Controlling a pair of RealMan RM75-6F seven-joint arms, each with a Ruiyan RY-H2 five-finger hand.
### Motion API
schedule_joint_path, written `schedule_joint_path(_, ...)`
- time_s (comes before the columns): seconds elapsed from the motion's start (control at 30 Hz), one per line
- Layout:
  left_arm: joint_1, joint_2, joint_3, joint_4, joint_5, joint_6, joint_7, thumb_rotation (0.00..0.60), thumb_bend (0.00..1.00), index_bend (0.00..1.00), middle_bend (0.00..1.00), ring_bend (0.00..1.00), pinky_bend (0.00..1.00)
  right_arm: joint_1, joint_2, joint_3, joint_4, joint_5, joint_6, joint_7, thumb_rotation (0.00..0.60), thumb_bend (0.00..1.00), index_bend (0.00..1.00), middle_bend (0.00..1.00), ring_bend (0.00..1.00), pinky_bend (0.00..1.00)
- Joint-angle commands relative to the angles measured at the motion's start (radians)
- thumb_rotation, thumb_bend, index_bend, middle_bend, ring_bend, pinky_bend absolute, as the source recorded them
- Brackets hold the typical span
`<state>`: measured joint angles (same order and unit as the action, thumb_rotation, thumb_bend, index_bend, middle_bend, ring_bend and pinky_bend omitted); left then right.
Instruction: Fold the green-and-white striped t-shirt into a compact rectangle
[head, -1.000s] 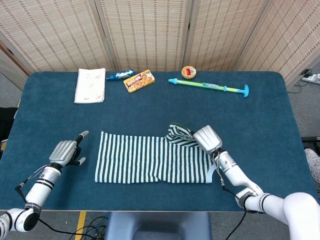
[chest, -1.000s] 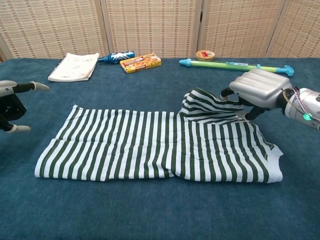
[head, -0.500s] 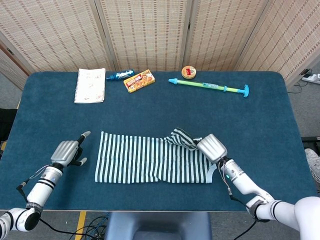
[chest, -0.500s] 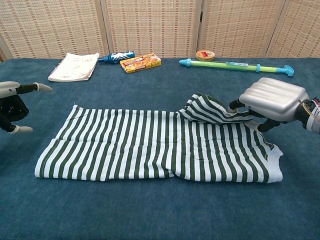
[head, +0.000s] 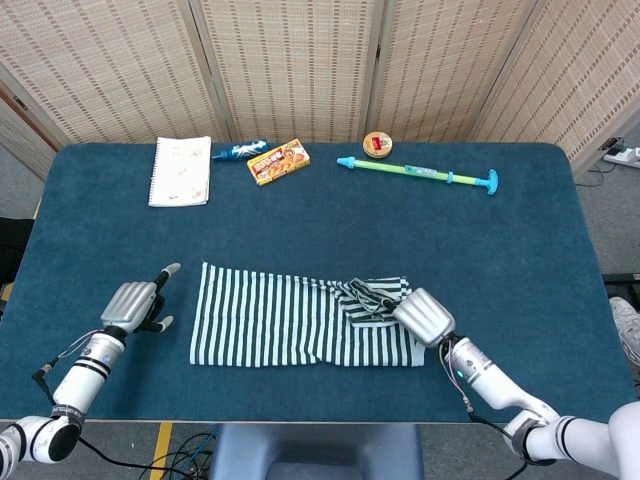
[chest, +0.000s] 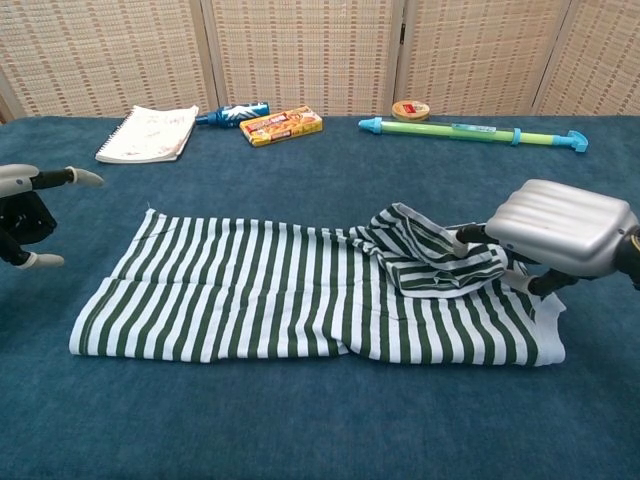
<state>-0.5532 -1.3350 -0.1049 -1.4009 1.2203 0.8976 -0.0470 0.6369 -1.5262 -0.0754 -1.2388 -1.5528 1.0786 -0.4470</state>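
The green-and-white striped t-shirt (head: 280, 315) (chest: 260, 290) lies flat on the blue table as a long band. Its right far corner is bunched and lifted into a crumpled fold (chest: 425, 250). My right hand (head: 424, 315) (chest: 560, 228) pinches that fold and hovers over the shirt's right end. My left hand (head: 131, 303) (chest: 25, 210) stays on the table left of the shirt, fingers apart, touching no cloth.
Along the far edge lie a spiral notebook (head: 181, 171), a blue tube (head: 238, 151), a yellow snack box (head: 278, 161), a round tin (head: 377, 144) and a long green-and-blue water squirter (head: 420, 174). The table's front edge (head: 320, 420) runs close below the shirt.
My right hand has drawn the lifted sleeve fold toward the near edge and lower, so the bunch now lies over the shirt's right end. The left hand has stayed put.
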Motion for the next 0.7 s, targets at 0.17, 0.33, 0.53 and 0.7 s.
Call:
schedule_joint_path(0.17,-0.001,0.000,0.000,-0.002,0.003,0.001,-0.003,0.600,0.33,0.00,0.87,0.78,0.91,-0.019,0.050,0.003,-0.075,-0.017,0.018,-0.007,0.600,0.39,0.12,0.99,1.00,1.00)
schedule_joint_path(0.33,-0.002,0.005,-0.001,-0.006,0.003,0.002,0.000,0.600,0.33,0.00,0.87,0.78,0.91,-0.023,0.067,0.025,-0.104,-0.032,0.046,0.027,0.600,0.39,0.12,0.99,1.00,1.00)
schedule_joint_path(0.53,-0.001,0.008,-0.002,-0.010,0.001,0.004,0.003,0.600,0.33,0.00,0.87,0.78,0.91,-0.013,0.069,0.075,-0.128,-0.005,0.043,0.052,0.600,0.39,0.12,0.99,1.00,1.00)
schedule_joint_path(0.7,0.000,0.010,0.000,-0.015,0.001,0.007,0.007,0.600,0.33,0.00,0.87,0.78,0.91,0.023,0.062,0.134,-0.160,0.065,-0.025,0.044,0.600,0.50,0.12,0.99,1.00,1.00)
